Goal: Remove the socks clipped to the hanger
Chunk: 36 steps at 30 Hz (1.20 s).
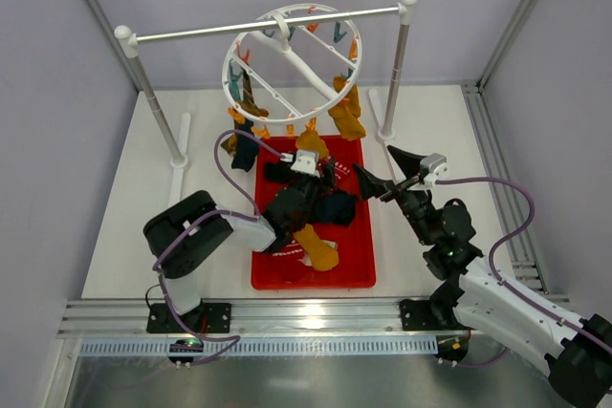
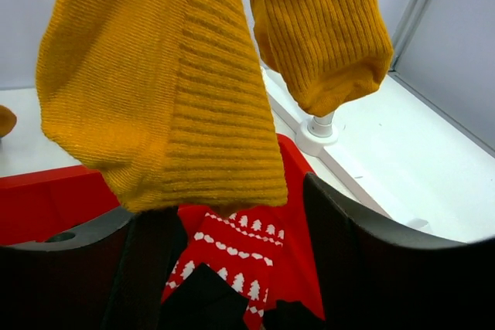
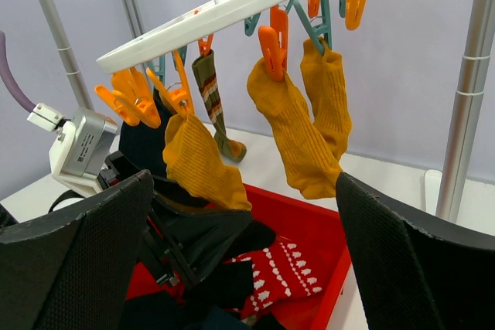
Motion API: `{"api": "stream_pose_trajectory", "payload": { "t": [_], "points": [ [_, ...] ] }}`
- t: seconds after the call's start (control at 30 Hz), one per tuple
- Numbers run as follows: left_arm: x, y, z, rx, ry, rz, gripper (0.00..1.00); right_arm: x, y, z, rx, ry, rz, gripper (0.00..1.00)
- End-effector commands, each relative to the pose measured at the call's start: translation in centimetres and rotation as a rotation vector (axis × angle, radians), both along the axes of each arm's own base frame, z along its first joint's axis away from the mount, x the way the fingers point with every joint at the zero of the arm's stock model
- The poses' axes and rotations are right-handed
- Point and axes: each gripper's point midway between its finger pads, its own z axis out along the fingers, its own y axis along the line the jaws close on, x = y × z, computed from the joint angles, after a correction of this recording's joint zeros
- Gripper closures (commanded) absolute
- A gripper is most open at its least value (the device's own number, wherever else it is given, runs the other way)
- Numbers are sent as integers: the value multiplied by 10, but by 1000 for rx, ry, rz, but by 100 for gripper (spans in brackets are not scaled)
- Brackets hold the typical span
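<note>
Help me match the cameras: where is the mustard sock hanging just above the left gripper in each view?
Top external: mustard sock centre, over the red tray's far end.
Left wrist: mustard sock fills the upper left.
Right wrist: mustard sock left of centre, under an orange clip.
Shared landmark: the red tray.

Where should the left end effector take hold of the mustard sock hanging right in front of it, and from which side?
Grip the mustard sock at its free lower end, coming from below. It hangs down from an orange clip on the hanger, its ribbed end dangling above the left end effector, so a downward pull should free it.
</note>
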Motion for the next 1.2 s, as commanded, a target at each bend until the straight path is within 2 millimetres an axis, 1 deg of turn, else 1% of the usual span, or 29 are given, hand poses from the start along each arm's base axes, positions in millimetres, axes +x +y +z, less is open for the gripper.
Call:
{"api": "stream_pose_trajectory", "payload": {
  "t": [0.0, 0.03, 0.07, 0.13, 0.17, 0.2, 0.23, 0.27, 0.37, 0.43, 0.47, 0.5, 0.53, 0.57, 0.6, 0.67, 0.7, 0.73, 0.77, 0.8, 0.83, 0.87, 0.9, 0.93, 0.97, 1.07, 1.1, 1.13, 1.17],
  "points": [
    [-1, 12, 68, -221, -164, 46, 41, -5, -3, 12, 17, -54, 2, 0],
    [-2, 11, 69, -225, -165, 43, 47, -5, -3, 12, 17, -54, 1, 0],
    [-2, 10, 69, -224, -167, 37, 64, -5, -3, 13, 17, -54, 2, 0],
    [-4, 10, 72, -237, -169, 25, 83, -3, -3, 12, 10, -49, -4, 0],
    [-5, 10, 71, -234, -168, 15, 98, -1, -2, 10, 5, -44, -2, 0],
    [-7, 10, 70, -235, -166, 10, 100, -1, -1, 11, 4, -42, -4, 0],
    [-10, 11, 75, -244, -174, -3, 100, 0, 0, 11, 2, -42, 0, 0],
    [-13, 11, 71, -236, -168, -21, 100, 2, 3, 11, -5, -36, 3, 0],
    [-21, 16, 82, -256, -182, -46, 100, 3, 11, 11, -30, -37, 33, 0],
    [-29, 18, 78, -242, -180, -73, 100, 6, 15, 12, -38, -35, 44, 0],
    [-33, 22, 87, -254, -194, -85, 100, 5, 18, 13, -41, -40, 60, 0],
    [-36, 24, 88, -250, -198, -91, 100, 5, 21, 16, -40, -44, 72, 0],
    [-40, 27, 83, -236, -194, -102, 100, 4, 24, 17, -42, -44, 85, 0],
    [-44, 31, 90, -246, -207, -105, 100, 3, 28, 20, -44, -46, 107, 0],
    [-46, 34, 90, -241, -209, -109, 100, 0, 35, 24, -48, -54, 148, 0],
    [-52, 35, 88, -229, -210, -128, 100, -3, 48, 25, -62, -52, 212, 0],
    [-55, 37, 91, -229, -219, -137, 100, -4, 53, 33, -57, -60, 233, 0],
    [-58, 36, 89, -223, -218, -154, 100, -1, 59, 30, -67, -45, 248, 0],
    [-59, 35, 88, -218, -220, -164, 100, -3, 64, 31, -71, -44, 273, 0],
    [-61, 36, 90, -219, -224, -173, 100, -6, 72, 39, -71, -59, 313, 0],
    [-63, 36, 88, -215, -224, -180, 100, -7, 78, 41, -61, -49, 340, 0],
    [-66, 36, 86, -204, -225, -196, 100, -5, 85, 43, -62, -46, 358, 0],
    [-68, 38, 88, -208, -228, -199, 100, -9, 94, 44, -62, -46, 391, 0],
    [-70, 39, 87, -205, -229, -203, 100, -9, 98, 46, -68, -50, 398, 0],
    [-73, 41, 82, -197, -222, -211, 100, -5, 106, 47, -73, -45, 404, 0],
    [-79, 46, 84, -214, -221, -222, 100, -5, 124, 47, -87, -37, 436, 0],
    [-80, 48, 81, -212, -216, -225, 100, 0, 131, 47, -93, -27, 440, 0],
    [-81, 49, 83, -219, -218, -226, 100, 3, 134, 48, -89, -22, 427, 0],
    [-82, 50, 84, -223, -220, -230, 100, 2, 140, 55, -84, -33, 430, 0]
  ]
}}
